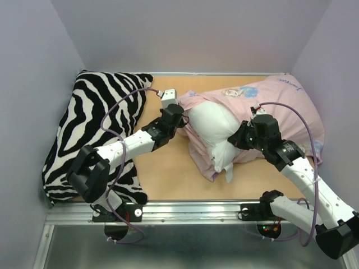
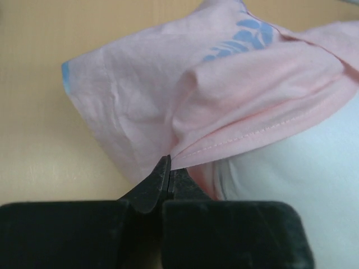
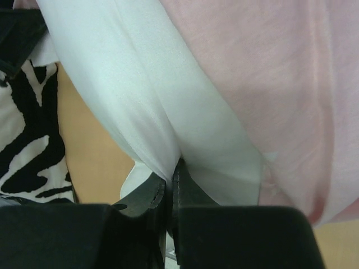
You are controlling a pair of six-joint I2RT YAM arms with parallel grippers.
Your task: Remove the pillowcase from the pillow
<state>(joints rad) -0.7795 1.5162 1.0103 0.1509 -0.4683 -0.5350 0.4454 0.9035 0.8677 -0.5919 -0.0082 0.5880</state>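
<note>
The left jaws are pressed together on the stitched hem of the pillowcase [image 2: 185, 84], with a fold of pale pink cloth caught right at their tips. The right jaws are likewise pinched shut, on a gathered fold of the white pillow [image 3: 146, 95].

Just to the right of the left jaws the pillow swells bare out of the case's mouth, and the pink cloth rises away above it. To the right of the right jaws and beyond them, pink cloth lies against the white.

The task looks partway done. One end of the pillow bulges out of the opening between the two pairs of jaws. The rest appears to sit inside the case, which stretches away behind the right jaws toward the far corner of the table [image 1: 162, 174]. What remains is to draw cloth and pillow apart until the pillow comes free.

Only the top view shows how much of the pillow is out and how much of the case lies bunched. It also shows the whole zebra pillow [image 1: 95, 129] on the outer side of the left arm, but it cannot show what each pair of jaws grips. The wrist views settle that, hem in one and pillow cloth in the other. The right wrist view also catches the zebra stripes to the left of its jaws.
</note>
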